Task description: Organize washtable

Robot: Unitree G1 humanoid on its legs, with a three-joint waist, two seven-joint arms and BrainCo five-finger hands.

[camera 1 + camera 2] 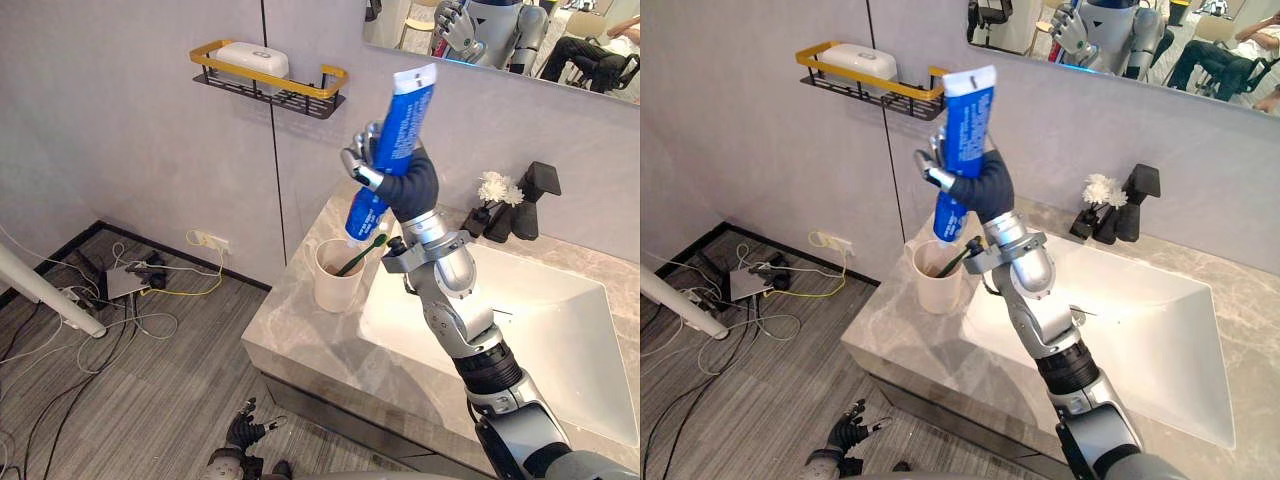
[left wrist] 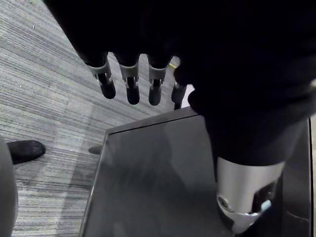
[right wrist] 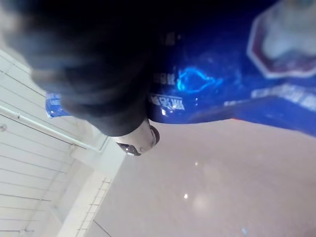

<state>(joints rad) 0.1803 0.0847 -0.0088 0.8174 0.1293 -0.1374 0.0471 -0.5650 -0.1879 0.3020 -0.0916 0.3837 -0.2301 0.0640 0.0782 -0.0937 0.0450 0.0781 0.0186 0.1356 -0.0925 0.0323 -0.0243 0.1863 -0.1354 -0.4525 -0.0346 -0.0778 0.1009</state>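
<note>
My right hand is raised over the washtable and is shut on a blue toothpaste tube, held almost upright with its cap end down. The tube's blue side lies close against the hand in the right wrist view. Directly under the cap stands a cream cup on the marble counter, with a green toothbrush leaning in it. The tube's cap hangs just above the cup's rim. My left hand hangs low beside the cabinet, its fingers relaxed and holding nothing.
A white sink basin lies right of the cup. A black faucet and a white flower stand at the back wall. A gold-rimmed wall shelf carries a white box. Cables cover the floor at left.
</note>
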